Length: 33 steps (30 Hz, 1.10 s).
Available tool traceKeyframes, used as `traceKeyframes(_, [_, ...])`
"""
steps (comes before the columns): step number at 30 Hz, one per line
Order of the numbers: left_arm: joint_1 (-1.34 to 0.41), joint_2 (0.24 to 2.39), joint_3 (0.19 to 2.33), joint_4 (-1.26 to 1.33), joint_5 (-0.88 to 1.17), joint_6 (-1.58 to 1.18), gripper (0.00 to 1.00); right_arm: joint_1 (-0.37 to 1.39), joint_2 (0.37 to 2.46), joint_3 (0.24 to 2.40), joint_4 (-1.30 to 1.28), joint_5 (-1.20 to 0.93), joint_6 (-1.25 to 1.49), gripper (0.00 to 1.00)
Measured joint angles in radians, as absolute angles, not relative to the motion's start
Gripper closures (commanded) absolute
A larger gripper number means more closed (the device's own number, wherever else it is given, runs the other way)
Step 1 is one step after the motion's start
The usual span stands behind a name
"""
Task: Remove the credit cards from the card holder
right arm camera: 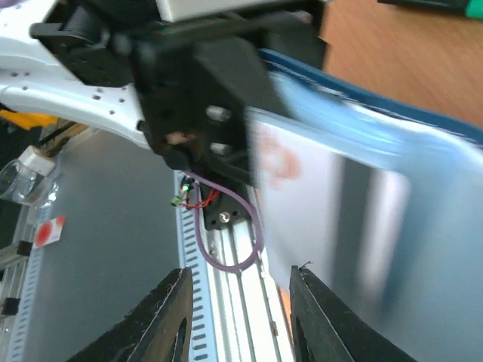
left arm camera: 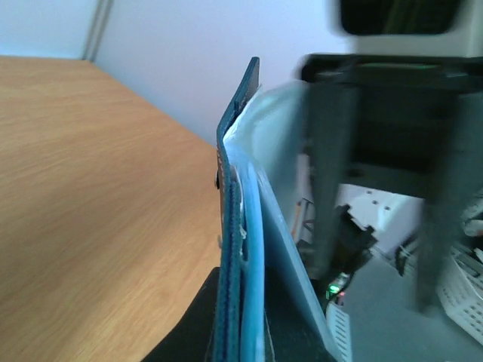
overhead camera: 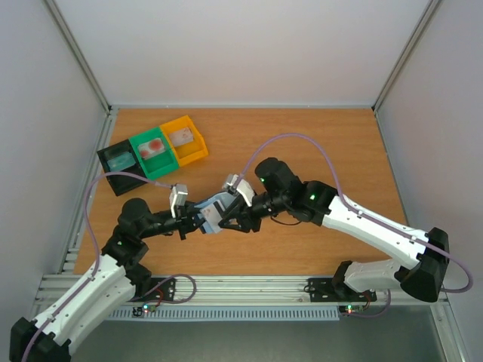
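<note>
**Card holder held up off the table, one card showing in the pocket**

The flat dark navy bifold card holder (overhead camera: 213, 209) with the lighter blue inner pockets is held in the air over the near middle of the brown wooden tabletop (overhead camera: 317, 143), right between the two arms. In the left wrist view it's seen edge-on and standing roughly upright, with the pale blue lining fanned open a bit to the right. A pale plastic credit card with a reddish mark (right arm camera: 302, 204) is seen against the inner pocket in the right wrist view. It's pretty blurred there, so how far it sticks out can't be told.

The card holder is clamped at its lower edge by the left gripper (overhead camera: 198, 220), fingers squeezed tight on it.

The right gripper (right arm camera: 240, 275) is brought up close on the other side, jaws parted, and nothing is seen between them. Whether a finger touches the card can't be made out.

Further back left, well apart from all that, three small plastic bins are lined up touching side by side:
- black bin (overhead camera: 124, 181), with a teal card (overhead camera: 119, 158) laid in it
- green bin (overhead camera: 158, 172), with a pale card with red marks (overhead camera: 153, 147) in it
- yellow bin (overhead camera: 192, 157), with another pale card (overhead camera: 181, 136) in it
</note>
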<state>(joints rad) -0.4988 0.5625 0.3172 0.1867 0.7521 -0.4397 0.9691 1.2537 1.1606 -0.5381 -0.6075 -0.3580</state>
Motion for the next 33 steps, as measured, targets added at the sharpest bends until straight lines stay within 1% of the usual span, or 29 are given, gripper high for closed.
traceKeyframes(6, [-0.497, 0.549, 0.316, 0.273, 0.842, -0.442, 1.0, 0.872, 1.223, 1.096, -0.498, -0.638, -0.353, 0.62])
traceKeyframes(11, [-0.496, 0.549, 0.316, 0.307, 0.879, -0.435, 1.0, 0.87, 1.219, 1.096, -0.478, -0.672, -0.356, 0.62])
traceKeyframes(14, [-0.497, 0.549, 0.316, 0.315, 0.892, -0.429, 1.0, 0.87, 1.22, 1.096, -0.474, -0.705, -0.359, 0.67])
traceKeyframes(17, [-0.498, 0.55, 0.316, 0.323, 0.9, -0.425, 1.0, 0.87, 1.24, 1.105, -0.466, -0.755, -0.36, 0.75])
traceKeyframes(21, [-0.499, 0.549, 0.311, 0.323, 0.902, -0.426, 1.0, 0.861, 1.281, 1.12, -0.458, -0.809, -0.358, 0.81])
traceKeyframes(27, [-0.502, 0.543, 0.31, 0.34, 0.91, -0.426, 1.0, 0.86, 1.277, 1.118, -0.446, -0.859, -0.349, 0.98])
traceKeyframes(31, [-0.502, 0.542, 0.31, 0.348, 0.907, -0.426, 1.0, 0.861, 1.272, 1.117, -0.434, -0.892, -0.349, 0.99])
traceKeyframes(32, [-0.502, 0.542, 0.31, 0.349, 0.905, -0.426, 1.0, 0.861, 1.272, 1.117, -0.43, -0.899, -0.349, 0.98])
traceKeyframes(33, [-0.502, 0.542, 0.31, 0.349, 0.903, -0.426, 1.0, 0.861, 1.272, 1.116, -0.429, -0.905, -0.348, 0.95])
